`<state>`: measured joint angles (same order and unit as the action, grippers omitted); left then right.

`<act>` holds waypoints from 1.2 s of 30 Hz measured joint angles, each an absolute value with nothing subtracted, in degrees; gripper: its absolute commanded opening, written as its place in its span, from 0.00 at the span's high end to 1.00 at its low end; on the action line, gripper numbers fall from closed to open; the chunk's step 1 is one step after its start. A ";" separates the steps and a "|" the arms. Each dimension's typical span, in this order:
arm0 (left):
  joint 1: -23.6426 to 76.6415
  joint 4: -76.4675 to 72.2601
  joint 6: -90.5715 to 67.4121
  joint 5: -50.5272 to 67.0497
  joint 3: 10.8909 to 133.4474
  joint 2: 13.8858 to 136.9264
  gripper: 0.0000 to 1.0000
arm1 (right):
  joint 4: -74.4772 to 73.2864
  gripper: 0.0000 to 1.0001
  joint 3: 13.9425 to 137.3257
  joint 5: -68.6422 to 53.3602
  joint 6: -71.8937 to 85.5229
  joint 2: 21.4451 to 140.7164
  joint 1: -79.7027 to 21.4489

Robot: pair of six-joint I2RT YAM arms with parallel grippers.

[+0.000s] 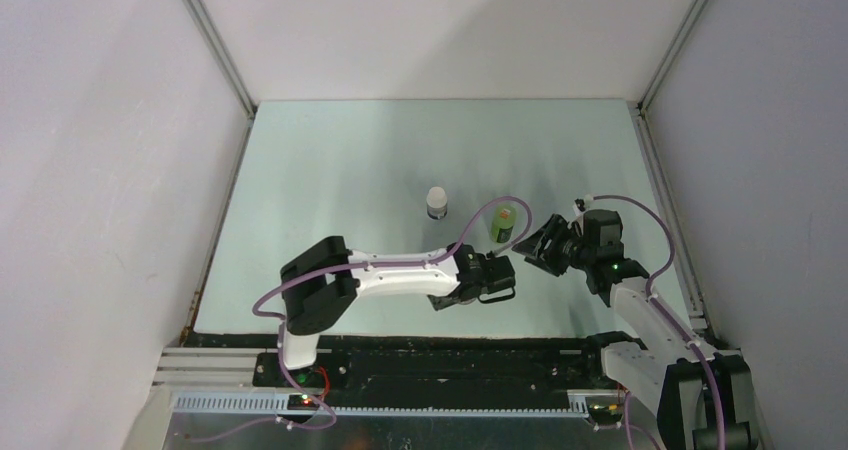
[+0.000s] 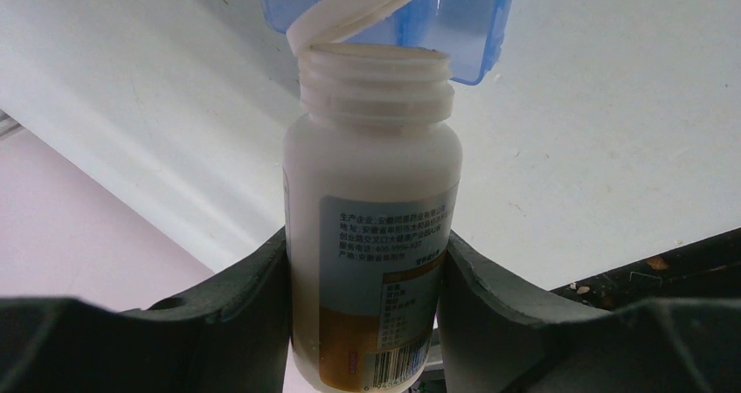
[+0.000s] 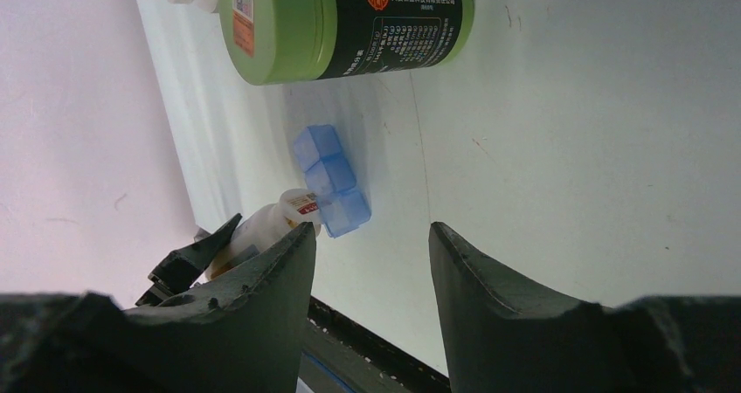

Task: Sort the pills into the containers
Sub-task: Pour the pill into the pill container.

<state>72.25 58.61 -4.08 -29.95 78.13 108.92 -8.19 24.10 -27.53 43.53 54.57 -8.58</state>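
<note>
1. The left gripper (image 1: 498, 276) is on the near-left side of the pill box (image 3: 332, 179). It is clamped on a white bottle (image 2: 371, 175), with one dark finger pressed against each side of the labelled body.
2. The bottle's flip lid (image 2: 358, 13) hangs open. Its bare mouth points at the pill box and sits right at the box's near end. The wrist view does not show whether the rim touches the blue plastic.
3. The pill box lies flat on the pale table (image 1: 350, 170), between the two grippers. Three of its small square compartments (image 3: 345, 211) show in a row from the right wrist. What lies inside them cannot be made out through the translucent blue.
4. The right gripper (image 3: 371, 231) is to the right of the pill box and apart from it. Its fingers stand spread, with only bare table showing between them.
5. A green bottle (image 3: 349, 22) with a dark label stands upright just beyond the pill box, near it but not touching.
6. A white-capped bottle (image 1: 437, 203) stands farthest out. It is beyond and to the left of the pill box and well apart from it.
</note>
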 measured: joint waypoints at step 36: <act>73.10 68.77 -4.08 -29.32 87.09 116.22 1.00 | -7.81 0.47 23.24 -28.99 43.53 54.57 -7.66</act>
